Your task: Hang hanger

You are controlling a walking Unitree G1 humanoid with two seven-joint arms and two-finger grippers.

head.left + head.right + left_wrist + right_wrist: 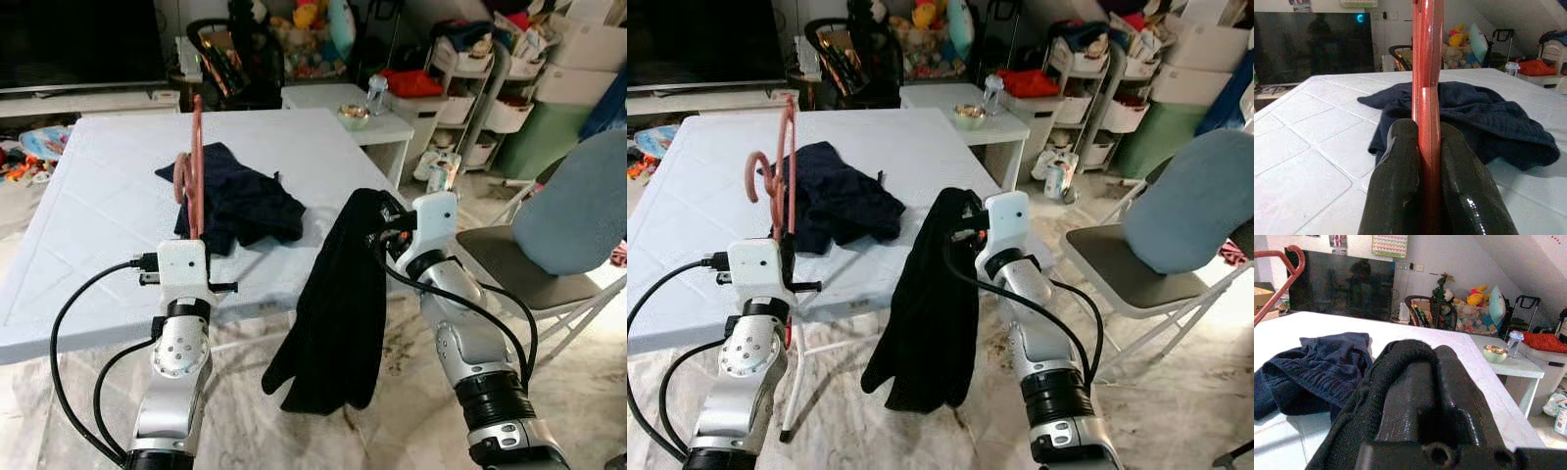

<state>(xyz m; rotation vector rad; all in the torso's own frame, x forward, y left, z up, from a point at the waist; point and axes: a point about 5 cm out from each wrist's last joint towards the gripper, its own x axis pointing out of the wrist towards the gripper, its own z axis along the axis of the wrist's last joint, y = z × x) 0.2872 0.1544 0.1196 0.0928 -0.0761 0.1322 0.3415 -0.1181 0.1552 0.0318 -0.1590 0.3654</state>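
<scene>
Up front, the left gripper (1427, 161) stands over the near edge of the white table (88, 225), its two black fingers (1396, 171) pressed flat against both sides of a red hanger (196, 166). That hanger rises upright out of the clamp, its curved hook (756, 174) turned toward the robot's left, with the bar edge-on in the left wrist view. Just behind the hanger, a dark navy garment (240, 201) lies crumpled on the tabletop, apart from the fingers but close behind them. Off to the right and level with the table's edge, the right gripper (384, 223) carries a black cloth (338, 313) that is draped over its left finger and hangs down in a long fold below the tabletop toward the floor; the cloth covers only the left fingertip, and the fingers stand nearly closed. Hanger and black cloth are well apart, one on each arm. A grey chair (568, 235) stands to the robot's right.
</scene>
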